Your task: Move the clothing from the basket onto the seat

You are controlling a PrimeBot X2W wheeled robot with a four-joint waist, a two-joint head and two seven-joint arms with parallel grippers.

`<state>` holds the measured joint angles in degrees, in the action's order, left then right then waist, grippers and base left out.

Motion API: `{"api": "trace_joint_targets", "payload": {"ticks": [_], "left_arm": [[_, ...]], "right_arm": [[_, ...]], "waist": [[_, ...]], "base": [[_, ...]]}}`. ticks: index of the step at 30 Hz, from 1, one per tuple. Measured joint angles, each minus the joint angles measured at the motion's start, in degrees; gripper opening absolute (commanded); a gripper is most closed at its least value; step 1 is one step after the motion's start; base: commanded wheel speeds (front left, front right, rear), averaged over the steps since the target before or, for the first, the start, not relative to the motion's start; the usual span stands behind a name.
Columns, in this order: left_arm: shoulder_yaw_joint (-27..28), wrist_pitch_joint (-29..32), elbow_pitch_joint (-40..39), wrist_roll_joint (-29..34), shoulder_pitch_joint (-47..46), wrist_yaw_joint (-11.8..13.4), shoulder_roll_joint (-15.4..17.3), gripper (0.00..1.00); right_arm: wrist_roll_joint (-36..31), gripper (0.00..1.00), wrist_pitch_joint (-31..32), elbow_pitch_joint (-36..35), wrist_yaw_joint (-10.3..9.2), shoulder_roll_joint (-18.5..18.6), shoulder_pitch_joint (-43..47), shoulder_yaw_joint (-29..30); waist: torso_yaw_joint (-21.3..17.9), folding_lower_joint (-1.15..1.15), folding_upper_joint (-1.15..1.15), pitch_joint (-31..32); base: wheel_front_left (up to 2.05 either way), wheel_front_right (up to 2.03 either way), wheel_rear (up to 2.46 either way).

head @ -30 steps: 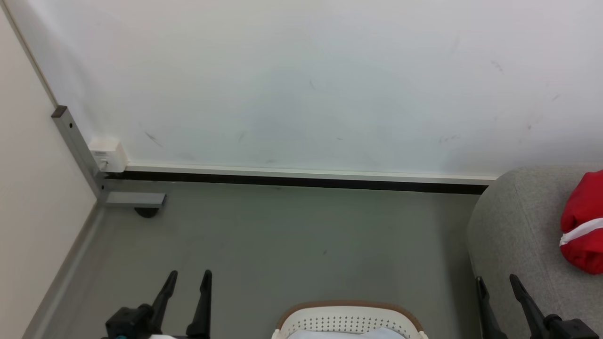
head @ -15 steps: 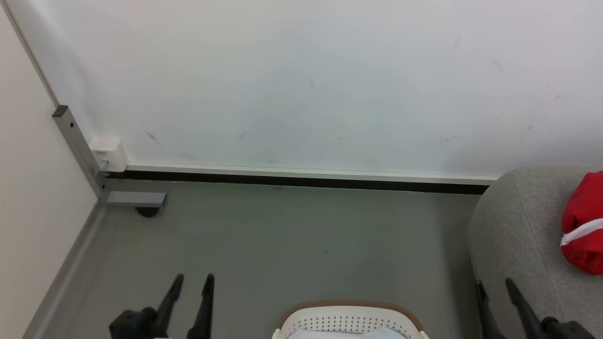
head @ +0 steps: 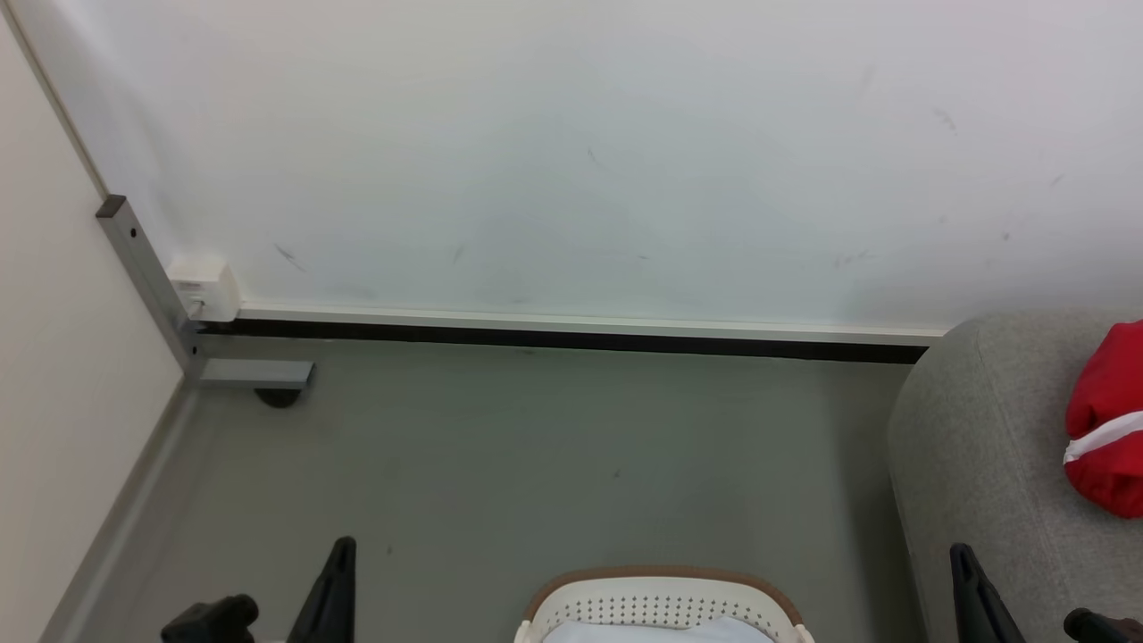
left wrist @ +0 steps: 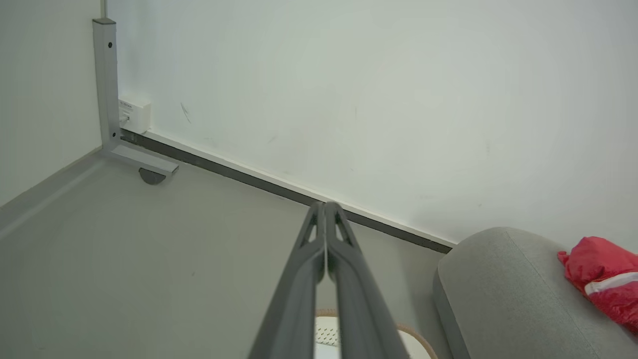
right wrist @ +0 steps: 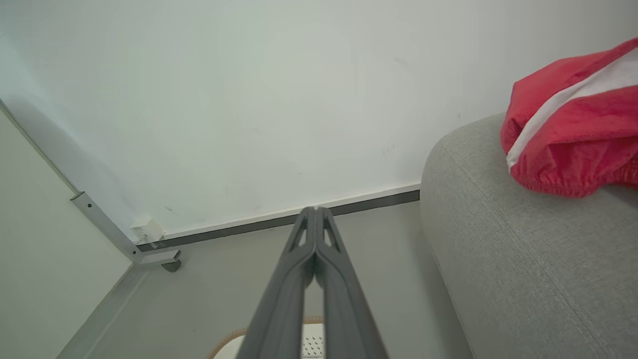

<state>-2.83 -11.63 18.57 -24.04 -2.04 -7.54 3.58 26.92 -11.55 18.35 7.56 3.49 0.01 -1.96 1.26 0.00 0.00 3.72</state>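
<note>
Beside the basket, left end effector — pinched closed.

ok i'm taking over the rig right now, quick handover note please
Grip: the left end effector is shut and empty, above the floor. The right end effector is shut and empty, by the edge of the seat.
Things: one red garment lies on the seat. The basket stands on the floor with a pale cloth in it.
Done: that garment is on the seat.
Left: most of the basket's inside is cut off, so check it for more red clothing.
</note>
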Motion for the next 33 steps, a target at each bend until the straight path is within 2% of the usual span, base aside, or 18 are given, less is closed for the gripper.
{"api": "trace_joint_targets", "payload": {"ticks": [18,33], "left_arm": [[2.18,4.21,-1.03,-16.67,-0.67,0.01,-0.26,0.00],[3.74,7.23,-1.86,-27.81,-1.40,0.01,-0.38,0.00]], "right_arm": [[15.73,0.00,4.36,-1.11,0.00,-0.15,-1.13,1.98],[26.55,0.00,7.40,-1.75,0.00,-0.25,-2.27,3.35]], "waist": [[-0.21,0.00,0.00,-0.62],[-0.37,0.00,0.00,-1.13]], "base": [[0.00,0.00,0.00],[0.00,0.00,0.00]]}}
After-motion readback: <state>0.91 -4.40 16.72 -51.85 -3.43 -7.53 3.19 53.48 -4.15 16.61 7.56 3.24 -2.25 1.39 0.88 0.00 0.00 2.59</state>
